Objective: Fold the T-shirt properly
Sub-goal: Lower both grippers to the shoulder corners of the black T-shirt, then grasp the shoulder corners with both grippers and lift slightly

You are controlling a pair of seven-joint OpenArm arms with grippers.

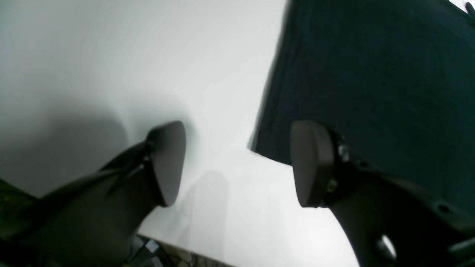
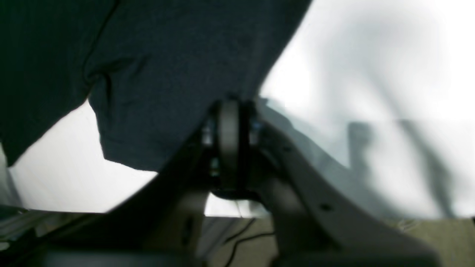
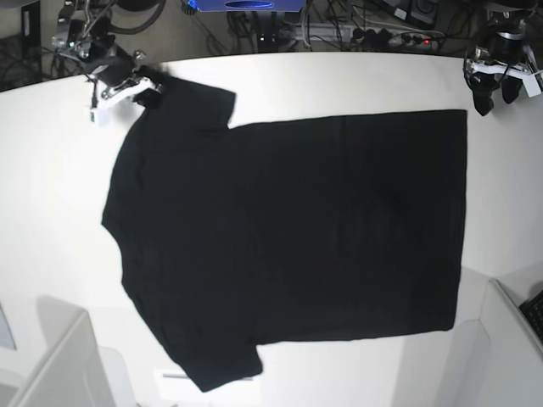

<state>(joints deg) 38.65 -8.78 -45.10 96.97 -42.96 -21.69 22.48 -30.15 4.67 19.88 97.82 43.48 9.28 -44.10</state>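
Note:
The black T-shirt [image 3: 288, 237] lies spread flat on the white table [image 3: 339, 80], plain side up, collar end to the left and hem to the right. My right gripper [image 3: 151, 87] is at the far sleeve's tip, and the right wrist view shows its fingers [image 2: 230, 122] nearly closed above the edge of that sleeve [image 2: 167, 74]. My left gripper [image 3: 495, 100] hovers open just past the far hem corner. In the left wrist view that corner [image 1: 259, 146] lies below the gap between the two pads [image 1: 169, 159], and nothing is held.
Cables and equipment [image 3: 365, 30] crowd the floor beyond the table's far edge. A white panel [image 3: 64, 365] stands at the near left corner and another [image 3: 509, 339] at the near right, with a keyboard [image 3: 534, 309] beside it.

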